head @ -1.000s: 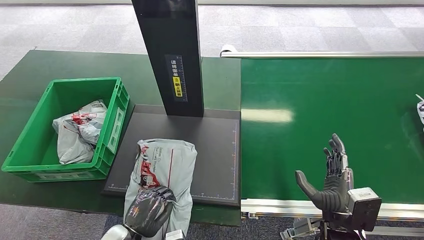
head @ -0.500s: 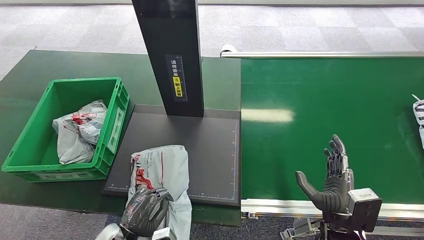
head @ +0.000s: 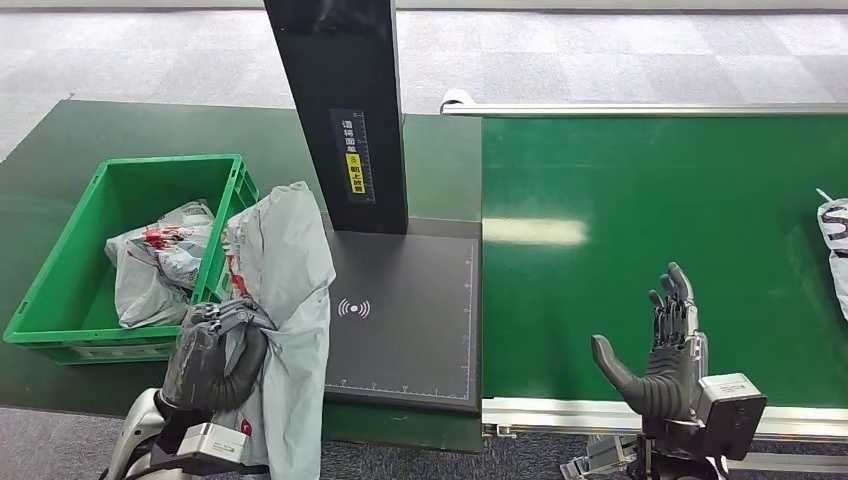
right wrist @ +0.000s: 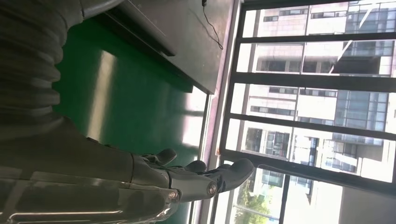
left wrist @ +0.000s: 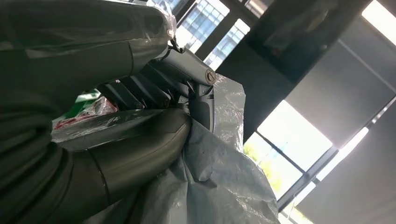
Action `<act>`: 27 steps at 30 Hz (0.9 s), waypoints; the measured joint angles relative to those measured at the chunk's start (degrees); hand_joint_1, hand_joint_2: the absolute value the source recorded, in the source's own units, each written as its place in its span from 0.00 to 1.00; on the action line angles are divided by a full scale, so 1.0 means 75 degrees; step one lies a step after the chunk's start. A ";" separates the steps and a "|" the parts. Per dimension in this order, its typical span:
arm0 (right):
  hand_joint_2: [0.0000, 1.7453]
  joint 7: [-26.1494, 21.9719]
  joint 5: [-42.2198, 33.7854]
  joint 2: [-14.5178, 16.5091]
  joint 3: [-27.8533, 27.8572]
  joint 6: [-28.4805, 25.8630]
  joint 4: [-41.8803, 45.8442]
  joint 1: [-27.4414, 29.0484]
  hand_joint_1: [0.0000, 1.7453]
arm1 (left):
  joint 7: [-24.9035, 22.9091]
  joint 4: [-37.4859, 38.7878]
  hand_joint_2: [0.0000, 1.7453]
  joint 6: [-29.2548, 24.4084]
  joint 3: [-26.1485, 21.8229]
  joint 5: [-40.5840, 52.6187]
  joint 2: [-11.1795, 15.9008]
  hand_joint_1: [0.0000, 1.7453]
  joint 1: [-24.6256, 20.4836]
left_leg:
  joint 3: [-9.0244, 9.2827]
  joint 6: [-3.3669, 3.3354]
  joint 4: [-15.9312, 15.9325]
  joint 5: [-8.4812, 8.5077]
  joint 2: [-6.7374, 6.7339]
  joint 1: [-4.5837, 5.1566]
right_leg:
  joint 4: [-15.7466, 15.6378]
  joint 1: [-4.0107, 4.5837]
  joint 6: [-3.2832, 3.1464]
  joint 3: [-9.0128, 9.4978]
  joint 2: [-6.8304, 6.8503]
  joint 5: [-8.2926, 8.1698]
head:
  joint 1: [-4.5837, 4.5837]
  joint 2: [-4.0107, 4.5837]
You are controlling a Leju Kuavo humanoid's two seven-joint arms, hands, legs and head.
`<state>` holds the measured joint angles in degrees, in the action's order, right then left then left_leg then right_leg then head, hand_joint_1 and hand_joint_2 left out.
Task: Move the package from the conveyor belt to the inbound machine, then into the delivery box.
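head view, package: the grey package [head: 285,300] is up in the air, gripped by the left hand [head: 213,352], hanging between the green delivery box [head: 60,335] and the black inbound machine [head: 410,330]. Its top edge leans over the box's near wall, the rest dangles down past the table edge.
head view, box: already has a couple of bagged parcels [head: 155,262] in it, so there's room but not loads.
head view, right hand: the right hand [head: 660,350] hovers over the conveyor belt [head: 650,200], fingers spread, holding nothing. Another parcel [head: 835,250] peeks in at the belt's far right edge.
left wrist view: fingers [left wrist: 154,84] wrapped tight into crinkly grey plastic [left wrist: 219,186], thumb clamped underneath. Solid grab, looks like.
right wrist view: fingers [right wrist: 205,175] loose and extended over green belt, nothing in them.
step: I'd say this is the last leg, machine to box.
next move: probably needs to swing left so the whole bag is over the box opening before letting go, otherwise the dangling tail could snag on the rim.
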<state>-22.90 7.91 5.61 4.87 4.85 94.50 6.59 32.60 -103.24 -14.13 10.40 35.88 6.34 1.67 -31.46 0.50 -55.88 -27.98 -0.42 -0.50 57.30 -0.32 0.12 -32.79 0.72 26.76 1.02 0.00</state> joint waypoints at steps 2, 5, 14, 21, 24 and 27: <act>1.00 0.0002 0.0000 0.0025 0.0000 0.0000 -0.0031 -0.0044 0.00 | 0.0054 -0.0057 1.00 -0.0214 -0.0099 0.0016 0.0035 1.00 -0.0124 | -0.0002 0.0000 0.0000 0.0000 0.0001 0.0000 | 0.0000 0.0000 0.0000 -0.0001 0.0000 0.0000 | 0.0000 0.0000; 1.00 0.0004 0.0000 0.0059 -0.0016 0.0010 -0.0098 -0.0130 0.00 | -0.0006 -0.0101 1.00 -0.0649 -0.0248 0.0197 0.0106 1.00 -0.0427 | -0.0005 0.0000 0.0000 0.0000 0.0001 0.0001 | 0.0000 -0.0001 0.0000 -0.0003 0.0001 0.0000 | 0.0000 0.0000; 1.00 0.0053 -0.0155 0.0056 -0.0258 0.0005 -0.0347 -0.0548 0.00 | -0.1480 0.1110 1.00 -0.1636 -0.1202 0.1937 0.1025 1.00 -0.2736 | 0.0000 0.0016 0.0000 0.0025 0.0003 -0.0010 | 0.0008 0.0012 -0.0015 -0.0005 0.0001 -0.0012 | 0.0000 0.0000; 1.00 0.0131 -0.0298 0.0027 -0.0519 0.0045 -0.0522 -0.0805 0.00 | -0.2309 0.4171 1.00 -0.1584 -0.1586 0.2686 0.2034 1.00 -0.5139 | -0.0002 0.0022 0.0000 0.0035 -0.0028 -0.0015 | 0.0017 0.0020 -0.0029 -0.0016 -0.0019 -0.0022 | 0.0001 0.0000; 1.00 0.0149 -0.0302 0.0026 -0.0637 0.0065 -0.0606 -0.0914 0.00 | -0.2434 0.5360 1.00 -0.1673 -0.1608 0.2933 0.2316 1.00 -0.5809 | -0.0007 0.0022 0.0000 0.0035 -0.0032 -0.0014 | 0.0018 0.0020 -0.0029 -0.0022 -0.0024 -0.0021 | -0.0001 0.0000; 1.00 0.0185 -0.0306 0.0027 -0.0727 0.0084 -0.0682 -0.1008 0.00 | -0.2804 0.6363 1.00 -0.1695 -0.1590 0.3327 0.2488 1.00 -0.6344 | -0.0015 0.0022 -0.0001 0.0034 -0.0032 -0.0014 | 0.0018 0.0019 -0.0028 -0.0029 -0.0024 -0.0021 | -0.0001 0.0000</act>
<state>-21.51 5.62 5.81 -0.58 5.48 89.39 -0.97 11.57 -55.51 -26.84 -1.52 60.83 25.00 -45.92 -31.57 0.67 -55.89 -27.72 -0.66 -0.60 57.43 -0.18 -0.09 -33.01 0.53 26.60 1.01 0.00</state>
